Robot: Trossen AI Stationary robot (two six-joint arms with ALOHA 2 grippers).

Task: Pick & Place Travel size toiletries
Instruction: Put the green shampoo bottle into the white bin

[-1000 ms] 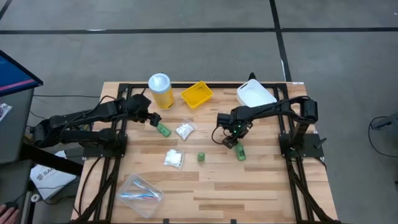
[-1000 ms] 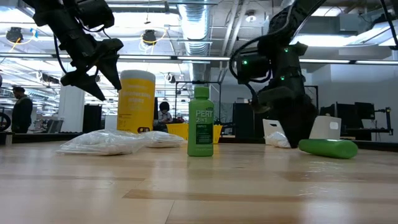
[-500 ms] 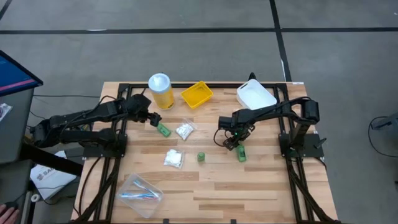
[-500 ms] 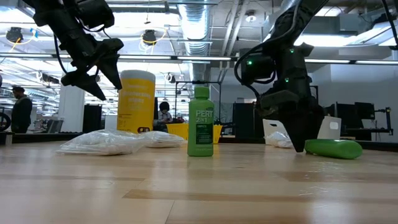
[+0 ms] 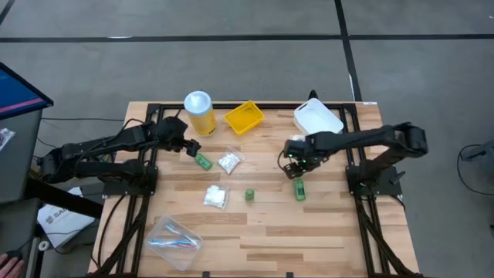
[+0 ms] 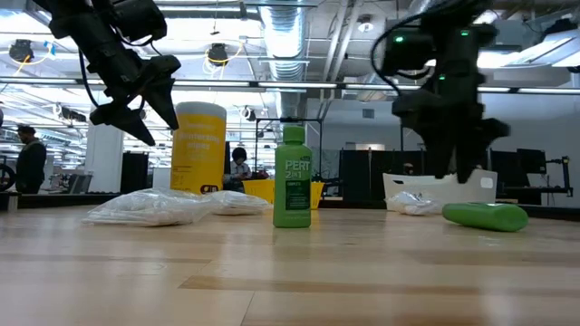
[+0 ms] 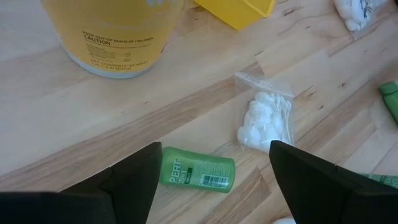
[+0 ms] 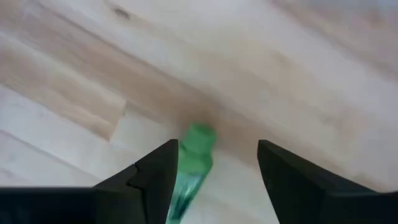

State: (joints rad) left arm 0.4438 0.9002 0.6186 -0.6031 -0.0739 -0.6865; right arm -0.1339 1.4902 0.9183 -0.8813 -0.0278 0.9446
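The right gripper [image 5: 295, 167] hangs just above a lying green bottle [image 5: 299, 189] on the right-centre of the table [image 5: 309, 239], its fingers spread apart with nothing between them. The right wrist view shows this bottle [image 8: 189, 163] on the wood between the two dark fingers, cap end pointing away, so the gripper looks lined up to come down over it; no contact is visible. In the low view the bottle [image 6: 485, 215] lies flat on its side with the gripper [image 6: 453, 154] raised clear above it.

The left gripper [image 5: 187, 147] hovers at the far left, fingers wide apart and holding nothing, aimed at a second lying green bottle [image 5: 203, 161]. In the left wrist view that bottle [image 7: 198, 169] sits between the fingers, label up.

A third green bottle [image 5: 250, 194] stands upright mid-table, well apart from both grippers. One clear packet of white contents [image 5: 228, 162] lies just right of the left bottle, close enough to be nudged during a grab. Another packet [image 5: 215, 196] lies nearer, left of the upright bottle. A clear plastic box with toothbrushes lies at the near left. A yellow jar [image 5: 199, 112] stands just beyond the left gripper and could crowd that arm. A yellow tray [image 5: 245, 116] and a white bin [image 5: 317, 119] sit along the far edge, likely drop spots. Nothing blocks the right gripper's descent.
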